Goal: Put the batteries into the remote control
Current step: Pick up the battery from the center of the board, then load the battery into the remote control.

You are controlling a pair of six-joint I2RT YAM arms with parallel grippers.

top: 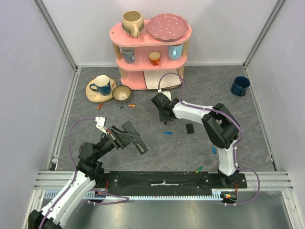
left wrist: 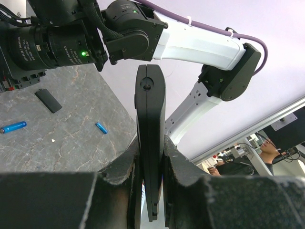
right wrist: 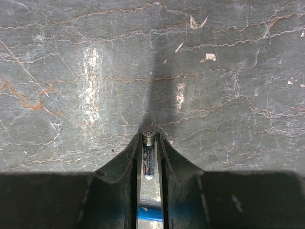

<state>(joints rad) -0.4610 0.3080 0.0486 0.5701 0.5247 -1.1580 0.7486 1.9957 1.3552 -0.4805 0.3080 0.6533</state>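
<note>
Surroundings: pink shelf (top: 151, 71) of mugs at rear, blue mug (top: 240, 86) far right, black cover piece (top: 190, 128) and loose blue battery (top: 167, 133) on the grey mat (top: 257, 124). My left gripper (left wrist: 151, 143) was clamped on the remote control (left wrist: 150, 114), held off the mat, edge-on, its long axis running crosswise to the fingers. My right gripper (right wrist: 148, 138) pinched a dark battery (right wrist: 148, 160), lengthwise between the fingers, metal cap toward the mat. I could not read its label.

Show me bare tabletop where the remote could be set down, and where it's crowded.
Bare: the right side, between the blue mug and the right arm; also the front middle, between the held remote control and the green battery. Crowded: back left, around the plate, bowl and loose batteries.
</note>
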